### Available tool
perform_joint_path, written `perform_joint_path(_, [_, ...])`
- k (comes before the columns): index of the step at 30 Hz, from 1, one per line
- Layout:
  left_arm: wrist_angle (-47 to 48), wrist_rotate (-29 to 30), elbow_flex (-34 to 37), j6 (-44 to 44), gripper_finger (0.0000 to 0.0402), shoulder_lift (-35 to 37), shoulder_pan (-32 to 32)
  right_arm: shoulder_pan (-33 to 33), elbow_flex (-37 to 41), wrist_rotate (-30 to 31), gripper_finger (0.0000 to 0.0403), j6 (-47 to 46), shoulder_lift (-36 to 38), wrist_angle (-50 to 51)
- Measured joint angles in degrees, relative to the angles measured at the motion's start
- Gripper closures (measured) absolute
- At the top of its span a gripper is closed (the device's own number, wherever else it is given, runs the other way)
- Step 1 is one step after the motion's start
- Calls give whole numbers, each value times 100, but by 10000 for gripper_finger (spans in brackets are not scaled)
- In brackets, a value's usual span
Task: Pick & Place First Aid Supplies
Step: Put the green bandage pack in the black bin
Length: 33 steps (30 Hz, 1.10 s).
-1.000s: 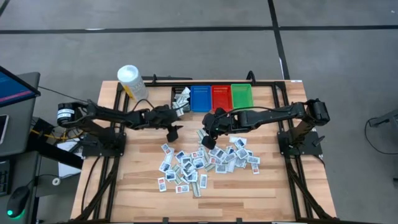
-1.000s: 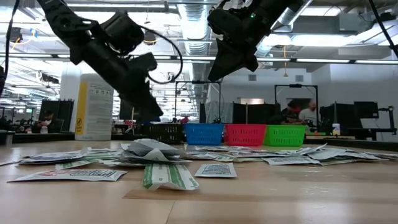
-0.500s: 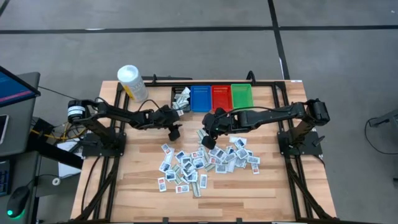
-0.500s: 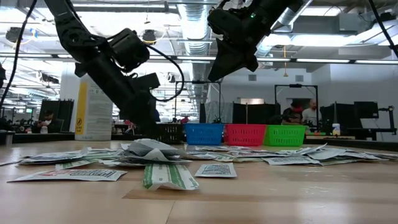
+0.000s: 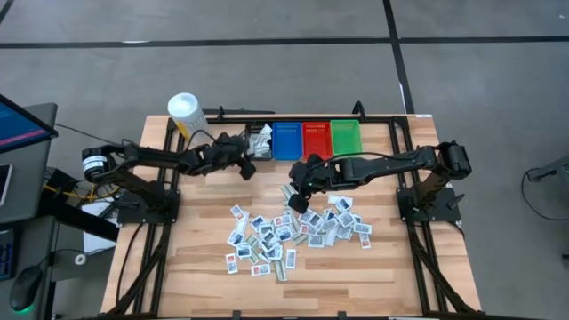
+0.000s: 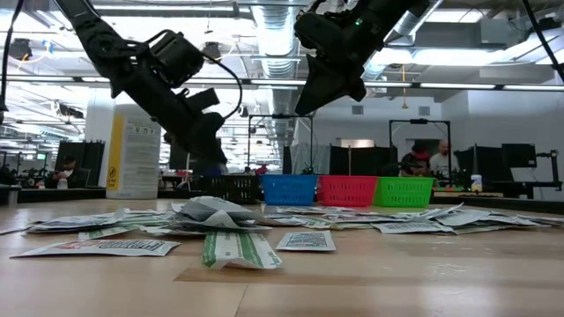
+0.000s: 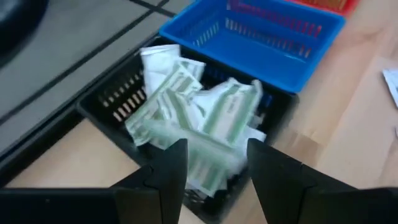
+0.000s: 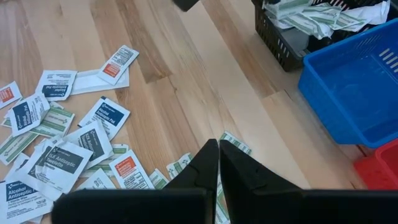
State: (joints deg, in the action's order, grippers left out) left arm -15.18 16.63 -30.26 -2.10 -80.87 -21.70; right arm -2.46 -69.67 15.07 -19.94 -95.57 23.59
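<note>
The first aid supplies lie as a heap of small flat packets [image 5: 293, 233] on the wooden table's middle. More green-and-white packets [image 7: 186, 93] fill the black bin [image 5: 260, 140] at the far edge. My left gripper [image 5: 249, 169] hovers at that bin's near rim [image 7: 106, 102], with nothing between its part-open fingers. My right gripper [image 5: 298, 203] hangs shut and empty above the heap's far edge, high over the table in the low view [image 6: 304, 106]. My left gripper has nothing between its two fingers, clear of the table and over the black bin's near rim. The packets seen beyond the gap lie in the black bin. The fingers slant down toward the table's far edge.
Blue [image 5: 287, 140], red [image 5: 316, 139] and green [image 5: 346, 137] bins stand in a row right of the black one. A white tub with a yellow label [image 5: 187, 114] stands at the far left corner. One green-and-white packet [image 5: 286, 191] lies apart beside my right gripper.
My left gripper has swung from above the bare wood toward the table's far edge, up to the black bin, turning a little as it went. My right gripper has kept still.
</note>
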Motion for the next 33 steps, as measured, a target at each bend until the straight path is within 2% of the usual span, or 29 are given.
perform_joint_path(9, [408, -60, 0, -318, 234, 70, 67, -47, 0, -2, 393, -4, 1, 5])
perform_joint_path(14, [644, -60, 0, -360, 234, 497, 245, -135, 0, -4, 393, -4, 0, 10])
perform_joint_path(24, [631, -192, 0, -1038, 234, 1690, 898, -203, -1, -7, 393, -3, -47, 32])
perform_joint_path(30, [590, -620, 0, -1585, 234, 1874, 1367, -204, 9, -53, 394, 59, -343, 236])
perform_joint_path(33, [592, -618, 0, -1867, 234, 1858, 1639, -216, -2, -331, 396, 218, -624, 118])
